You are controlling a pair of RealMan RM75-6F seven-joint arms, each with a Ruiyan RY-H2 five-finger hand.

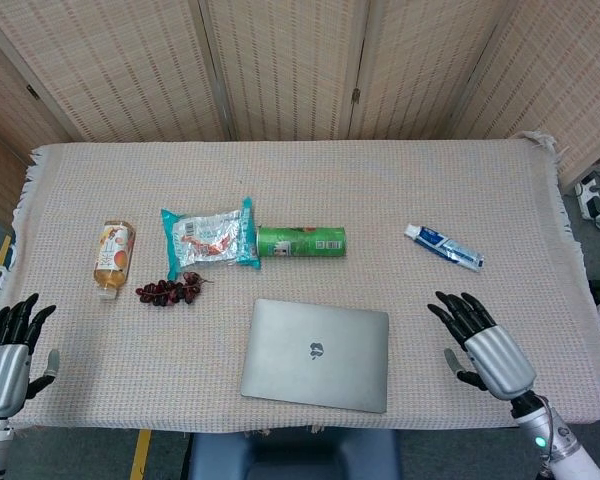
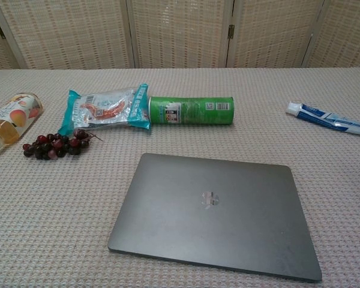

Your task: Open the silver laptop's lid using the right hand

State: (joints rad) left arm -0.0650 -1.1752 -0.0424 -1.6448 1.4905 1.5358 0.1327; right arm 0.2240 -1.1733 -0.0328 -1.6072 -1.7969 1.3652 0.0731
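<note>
Reaching needed toward your left: silver laptop (image 1: 316, 354) lies closed, flat on table (image 1: 460, 190), near front edge. Right hand (image 1: 485, 348) just beside its right side, fingers apart, holding nothing. Left hand (image 1: 8, 350) well apart, also empty, fingers spread. Lid's front edge faces you.

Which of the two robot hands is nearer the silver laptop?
The right robot hand, beside the silver laptop; the left robot hand sits far off at the table edge.
</note>
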